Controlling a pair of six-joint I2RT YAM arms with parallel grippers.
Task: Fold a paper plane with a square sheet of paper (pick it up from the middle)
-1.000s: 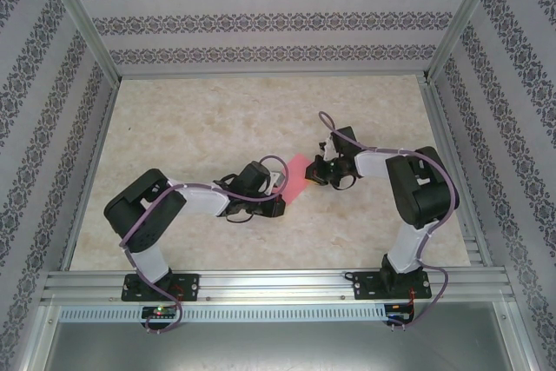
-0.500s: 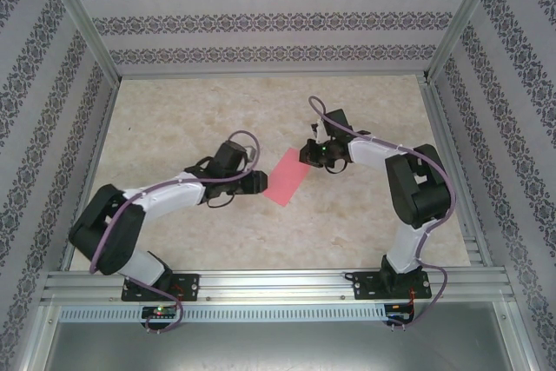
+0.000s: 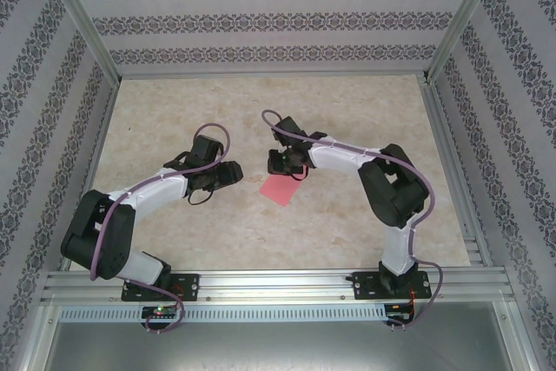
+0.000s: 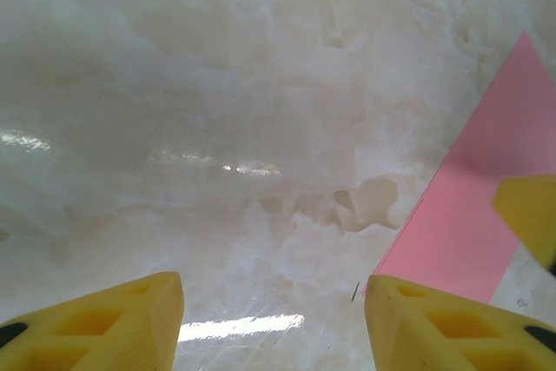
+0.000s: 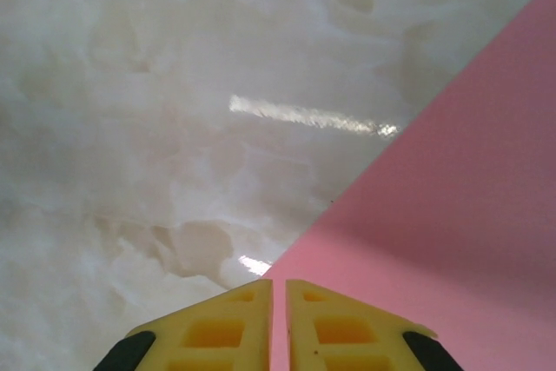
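You see the square sheet of paper [image 3: 280, 189] lying flat on the marble table [image 3: 347, 110], about mid-table and between the two arms. It reads as a plain pink piece with straight edges.

Your left gripper [image 3: 233, 172] sits low over the table to the left of the sheet and apart from it. In its wrist view the yellow fingers [image 4: 122, 319] stand wide apart with only bare marble between them, so that hand is released and grasps nothing. The sheet [image 4: 473, 206] lies off to its right.

Your right gripper [image 3: 282, 165] is over the sheet's far edge. In its wrist view the fingers [image 5: 226, 323] are drawn together with only a thin slit between them, tips at the pink edge [image 5: 452, 215]. You cannot tell whether they press on the paper.
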